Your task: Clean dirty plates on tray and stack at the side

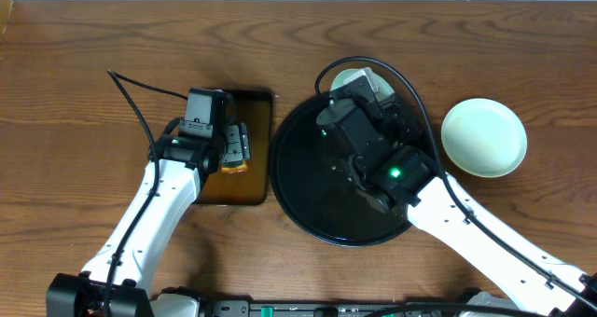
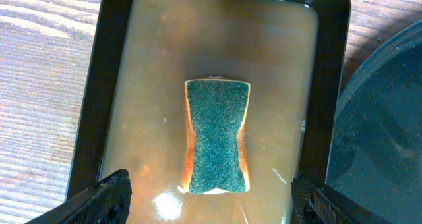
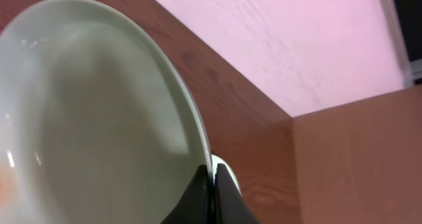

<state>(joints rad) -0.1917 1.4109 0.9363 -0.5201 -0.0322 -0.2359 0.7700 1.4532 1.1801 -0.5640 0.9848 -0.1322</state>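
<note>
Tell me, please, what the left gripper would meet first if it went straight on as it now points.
Most likely the sponge: it lies in the brown tray straight ahead of the open left gripper. How far off it is remains unclear.
</note>
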